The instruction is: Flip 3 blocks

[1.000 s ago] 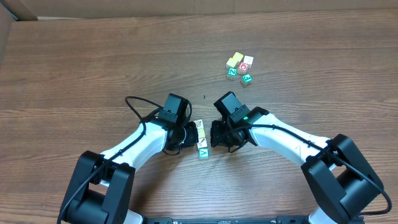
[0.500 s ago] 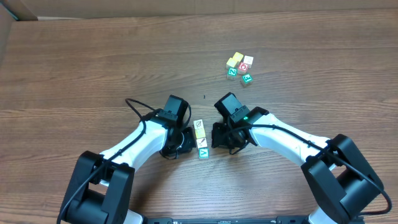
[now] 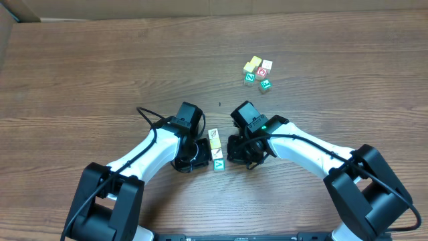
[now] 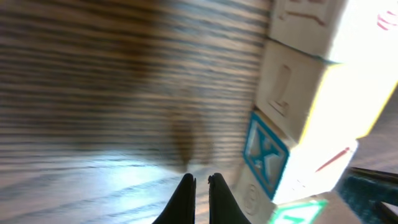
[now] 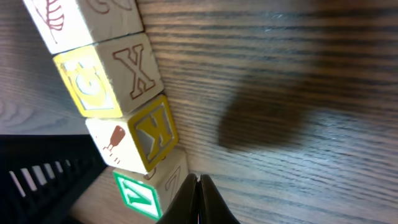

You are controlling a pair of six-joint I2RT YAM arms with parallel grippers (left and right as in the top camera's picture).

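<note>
A short row of blocks (image 3: 217,152) lies between my two grippers, with a cream block at the far end and a green-faced V block (image 3: 219,164) nearest me. My left gripper (image 3: 202,153) is shut just left of the row, holding nothing. Its tips (image 4: 200,182) sit low over the wood beside the blue X block (image 4: 264,155) and the L block (image 4: 289,87). My right gripper (image 3: 231,155) is shut just right of the row, also holding nothing. Its tips (image 5: 199,180) sit just right of the green V block (image 5: 146,190), below the yellow K block (image 5: 140,134) and the X block (image 5: 121,68).
A loose cluster of more cubes (image 3: 257,72) lies at the back right, among them a red-faced one (image 3: 262,71). A cardboard edge (image 3: 20,10) shows at the far left corner. Bare wood table (image 3: 100,73) surrounds the arms.
My left gripper has drawn back a little from the row toward me, uncovering the blocks' left side. The right gripper has shifted slightly nearer. Both stay shut.
</note>
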